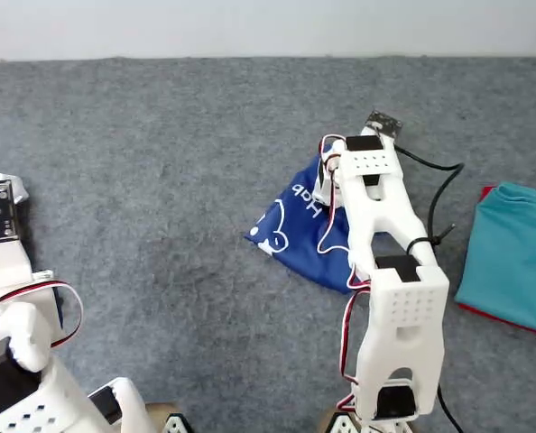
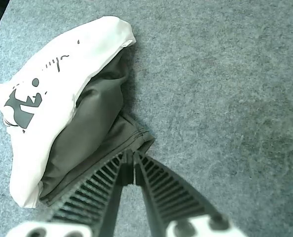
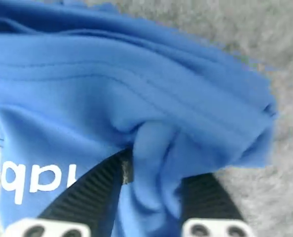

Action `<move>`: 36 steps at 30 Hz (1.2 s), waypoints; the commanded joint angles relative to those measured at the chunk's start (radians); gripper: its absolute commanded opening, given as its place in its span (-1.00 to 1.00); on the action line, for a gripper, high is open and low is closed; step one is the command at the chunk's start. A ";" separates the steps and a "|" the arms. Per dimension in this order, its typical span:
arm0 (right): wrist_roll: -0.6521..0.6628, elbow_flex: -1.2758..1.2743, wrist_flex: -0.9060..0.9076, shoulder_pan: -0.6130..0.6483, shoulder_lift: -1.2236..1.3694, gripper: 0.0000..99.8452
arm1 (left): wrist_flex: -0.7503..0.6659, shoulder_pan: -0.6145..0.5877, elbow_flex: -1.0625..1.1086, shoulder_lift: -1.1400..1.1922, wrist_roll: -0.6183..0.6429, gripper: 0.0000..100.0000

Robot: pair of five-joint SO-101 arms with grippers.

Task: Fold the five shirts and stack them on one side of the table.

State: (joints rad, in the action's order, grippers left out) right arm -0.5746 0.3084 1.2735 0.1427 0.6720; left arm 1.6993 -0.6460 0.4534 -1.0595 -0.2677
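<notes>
On the left arm's side, the left gripper (image 2: 133,170) is seen pressed shut with nothing pinched in it. Its tips are held over the corner of a grey shirt (image 2: 94,128), which lies under a folded white shirt (image 2: 57,74) on the grey table cover (image 1: 160,162). Farther out, mid-table, a bunched fold of the blue shirt (image 3: 136,84) is clamped in the right gripper (image 3: 156,170). Beyond that arm's right side, a teal shirt (image 1: 512,253) is laid on a red one (image 1: 485,192), well apart from the blue.

Bright, soft, even light in all 3 views; faint shadow hugs white shirt (image 2: 62,64) edge.
</notes>
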 commanded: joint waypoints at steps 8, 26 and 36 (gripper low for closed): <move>0.336 0.015 0.151 -0.013 -0.234 -0.98 | -0.018 -0.005 -0.001 -0.006 -0.011 -0.97; 0.875 0.012 0.484 -0.384 -0.690 -0.98 | -0.018 -0.005 -0.004 -0.006 -0.011 -0.97; 1.192 -0.018 0.251 -0.728 -0.673 -0.98 | -0.018 -0.005 -0.004 -0.006 -0.011 -0.97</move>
State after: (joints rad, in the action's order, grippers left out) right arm 0.5455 0.3038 1.6280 -0.5109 0.0292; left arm 1.6993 -0.6460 0.4534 -1.0595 -0.2677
